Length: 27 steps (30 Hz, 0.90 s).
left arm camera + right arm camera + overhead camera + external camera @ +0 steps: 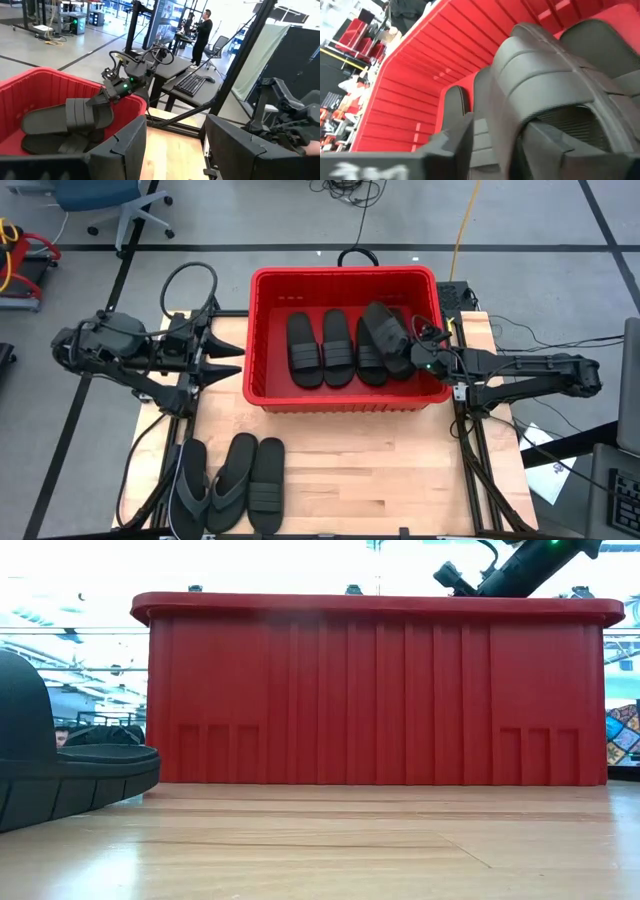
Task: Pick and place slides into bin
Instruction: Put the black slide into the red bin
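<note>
A: Slides — five (346, 347) lie in the red bin (262, 330): two band-strap ones side by side on the floor, two more beside them, a fifth (385, 330) tilted on top at the right end.
B: And outside it?
A: Three more (230, 485) on the bench (380, 470) at the front left — a thong flip-flop (188, 480), another thong one beside it, then a band-strap one (267, 485). They touch or overlap.
B: Right end effector?
A: Right end effector (412, 345) is over the bin's right end, at the tilted slide. In the right wrist view its fingers (455, 145) stand on either side of the strap; they are opening.
B: Left one?
A: Left end effector (228, 362) hangs just beside the bin's left wall, over the bench edge, fingers (127, 145) spread apart, nothing between them.
B: Background?
A: A person (202, 30) stands by a desk in the room beyond.
</note>
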Motion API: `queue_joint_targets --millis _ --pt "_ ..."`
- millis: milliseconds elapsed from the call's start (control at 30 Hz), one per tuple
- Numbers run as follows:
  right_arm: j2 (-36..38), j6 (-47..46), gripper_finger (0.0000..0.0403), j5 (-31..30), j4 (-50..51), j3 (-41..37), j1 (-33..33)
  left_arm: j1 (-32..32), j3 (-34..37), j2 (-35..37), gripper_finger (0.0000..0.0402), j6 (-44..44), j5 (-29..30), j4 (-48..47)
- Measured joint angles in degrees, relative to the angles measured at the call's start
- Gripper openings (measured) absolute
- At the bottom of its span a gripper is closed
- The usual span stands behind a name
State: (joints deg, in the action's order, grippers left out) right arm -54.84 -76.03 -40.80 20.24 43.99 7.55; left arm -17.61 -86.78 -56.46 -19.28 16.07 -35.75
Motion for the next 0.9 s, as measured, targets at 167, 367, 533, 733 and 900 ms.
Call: queue_joint_targets --millis 167,367,533,733,900 --pt "0.0 -0.5 0.0216 0.8 0.1 0.0 0.0 0.0 0.0 0.6 0.0202 -1.4 -1.2 0.0" --pt "0.0 -5.6 0.0252 7.7 2.2 0.1 1.3 0.0 0.0 1.0 0.0202 -2.3 -1.6 0.0" --pt "0.0 -10.2 0.0253 15.8 5.2 0.2 2.2 0.0 0.0 1.0 0.0202 -2.3 -1.7 0.0" --pt "0.0 -16.5 0.0253 19.9 8.0 0.2 2.3 0.0 0.0 1.0 0.0202 -2.3 -4.9 0.0" --pt "0.2 -18.0 0.0253 20.5 7.0 0.2 2.1 0.0 0.0 1.0 0.0202 -1.8 -6.3 -0.2"
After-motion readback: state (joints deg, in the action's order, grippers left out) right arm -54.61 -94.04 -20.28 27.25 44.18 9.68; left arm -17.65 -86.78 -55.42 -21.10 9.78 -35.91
